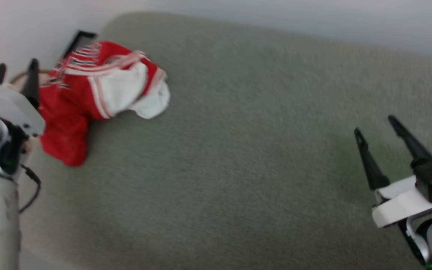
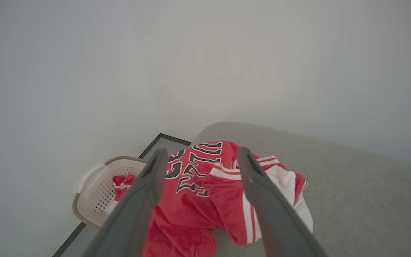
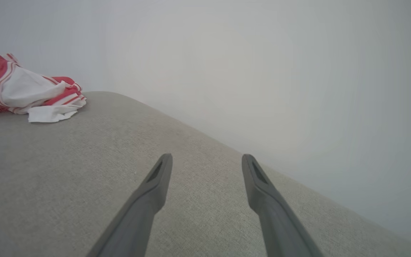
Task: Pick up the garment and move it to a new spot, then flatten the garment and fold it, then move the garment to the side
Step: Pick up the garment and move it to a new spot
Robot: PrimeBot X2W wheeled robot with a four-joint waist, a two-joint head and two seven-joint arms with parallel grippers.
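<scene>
In the head view we see one garment (image 1: pixel 88 97), a crumpled red jersey with a white sleeve. It lies at the far left corner of the grey padded surface (image 1: pixel 238 150). Its long axis runs along the surface's left edge, and its near end lies inside that edge. The white sleeve points inward across the surface. We count two grippers. The left gripper (image 1: pixel 17 65) is at the surface's left edge, just beside the garment, with its fingers apart. The right gripper (image 1: pixel 375 125) hangs over the near right part of the surface, well apart from the garment, its fingers also spread.

The left wrist view adds what the head view blurs. Between the parted fingers of the left gripper (image 2: pixel 202 151) we read black, white-outlined lettering on the garment (image 2: pixel 191 200), turned sideways. One pale perforated basket (image 2: pixel 98 192) stands off the surface's corner with a red scrap (image 2: pixel 121 184) inside. We cannot tell whether that scrap belongs to the garment.

In the right wrist view the right gripper (image 3: pixel 207 157) stands open above the bare surface (image 3: pixel 84 178), holding nothing. The garment (image 3: pixel 30 92) shows its white sleeve at the surface's far edge.
</scene>
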